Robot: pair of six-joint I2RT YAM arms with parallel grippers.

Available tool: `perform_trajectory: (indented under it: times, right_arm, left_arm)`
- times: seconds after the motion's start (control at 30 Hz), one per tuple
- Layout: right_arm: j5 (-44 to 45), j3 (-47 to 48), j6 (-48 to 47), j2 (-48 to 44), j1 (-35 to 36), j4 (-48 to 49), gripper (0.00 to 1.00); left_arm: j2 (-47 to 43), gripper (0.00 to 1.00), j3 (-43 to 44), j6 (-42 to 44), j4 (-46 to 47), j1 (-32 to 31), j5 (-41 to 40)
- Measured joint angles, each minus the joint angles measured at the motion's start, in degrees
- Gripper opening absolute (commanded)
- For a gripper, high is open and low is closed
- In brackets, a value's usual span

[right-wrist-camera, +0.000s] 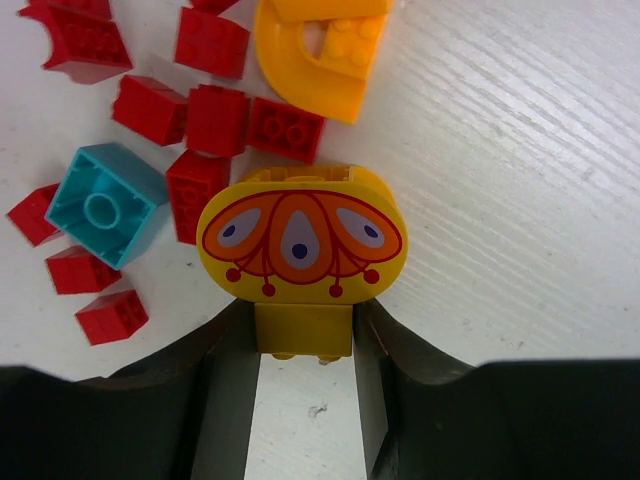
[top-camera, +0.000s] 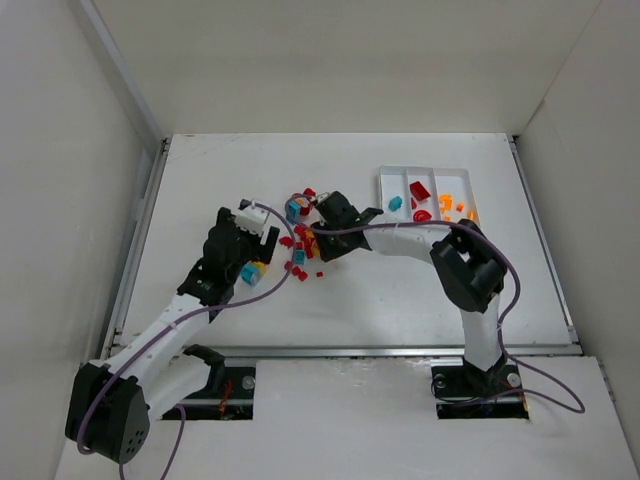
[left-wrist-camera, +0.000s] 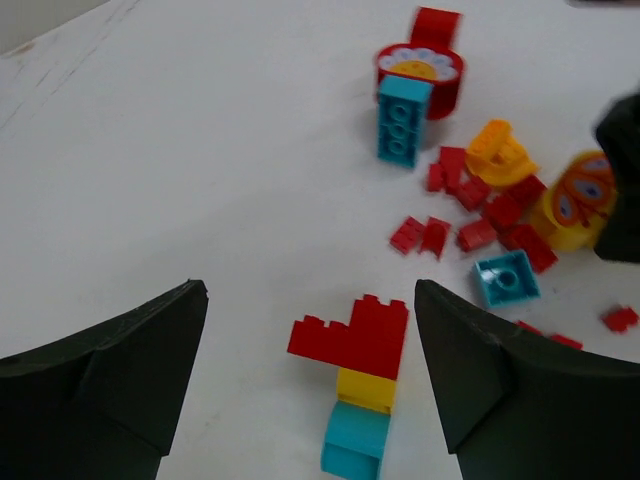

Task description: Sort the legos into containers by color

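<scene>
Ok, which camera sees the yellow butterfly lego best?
The right wrist view: the yellow butterfly lego fills the middle, its orange wings sharp, its base in the right gripper. The left wrist view catches it at the right edge, partly hidden. In the top view it's too tiny to spot.

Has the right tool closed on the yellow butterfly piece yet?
The right tool is shut on the yellow butterfly piece: in its wrist view both fingers sit flush against the piece's narrow base, no gap either side.

A white table (top-camera: 400, 290) fills the middle of the frame, pale enclosure walls (top-camera: 60, 150) rise at left, top and right, and a metal rail (top-camera: 350, 351) crosses below.
</scene>
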Motion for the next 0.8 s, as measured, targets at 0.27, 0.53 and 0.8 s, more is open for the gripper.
perform_trajectory:
  times: [0.27,0.53,0.8]
  right_arm:
    - [-22.4,7.87,-10.6,-1.36,-7.91,-8.9,0.0]
    - [-39.34,17.92,-19.12,-3.91,-7.91,-22.05,0.0]
    - [-45.42,17.4,-20.41,-5.95,-4.39,-25.22,0.0]
  left_arm:
    - [-7.65,1.0,-5.55,28.24,3.06,-0.04,22.16]
    - [-3.23,1.0,-4.04,53.07,6.91,-1.03,39.26]
    - [1.9,0.88,3.04,65.13,-1.16,-1.36,47.28]
